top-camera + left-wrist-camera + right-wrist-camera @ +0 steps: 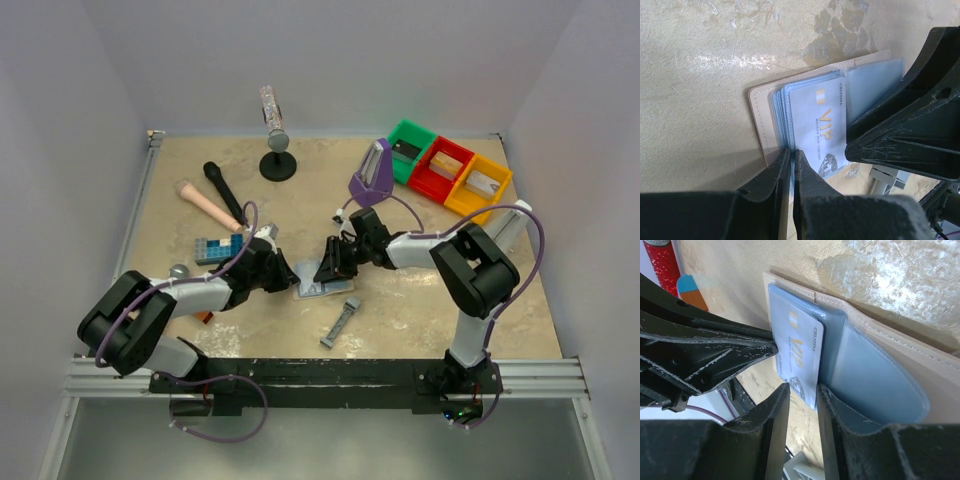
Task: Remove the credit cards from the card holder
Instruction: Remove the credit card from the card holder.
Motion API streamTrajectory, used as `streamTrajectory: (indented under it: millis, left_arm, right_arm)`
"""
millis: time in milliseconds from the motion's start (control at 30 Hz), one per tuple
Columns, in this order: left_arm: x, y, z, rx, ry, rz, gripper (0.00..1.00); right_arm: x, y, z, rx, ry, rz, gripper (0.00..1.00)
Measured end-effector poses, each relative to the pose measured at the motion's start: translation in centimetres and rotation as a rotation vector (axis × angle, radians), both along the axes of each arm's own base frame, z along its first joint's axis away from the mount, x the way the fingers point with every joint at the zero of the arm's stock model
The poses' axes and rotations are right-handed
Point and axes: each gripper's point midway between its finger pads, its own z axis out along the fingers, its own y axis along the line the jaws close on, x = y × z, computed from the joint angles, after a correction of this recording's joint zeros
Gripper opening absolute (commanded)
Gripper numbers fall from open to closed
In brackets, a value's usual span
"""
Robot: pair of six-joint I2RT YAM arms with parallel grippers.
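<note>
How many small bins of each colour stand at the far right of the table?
green bin: 1
red bin: 1
yellow bin: 1
Total: 3

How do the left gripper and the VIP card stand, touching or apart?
Touching. The left wrist view shows the VIP card's edge pinched between the left gripper's nearly shut fingers.
</note>
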Motion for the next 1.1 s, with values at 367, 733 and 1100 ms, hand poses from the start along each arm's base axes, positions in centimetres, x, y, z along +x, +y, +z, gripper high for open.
streamTrajectory:
  millis: [367, 733, 1100]
  left_arm:
    - [0.4, -0.2, 0.0, -0.009, -0.013, 0.001, 0.01]
    - [0.4, -0.4, 0.0, -0.014, -0.015, -0.003, 0.0]
    - [0.6, -0.8, 0.0, -0.029, -0.022, -0.013, 0.0]
  right_arm:
    - [0.1, -0.3, 0.5, 0.027, -0.028, -0.032, 0.37]
    - [0.5, -0.4, 0.6, 0.023, -0.044, -0.049, 0.35]
    - [1.4, -0.2, 1.1, 0.079, -0.053, -0.094, 0.35]
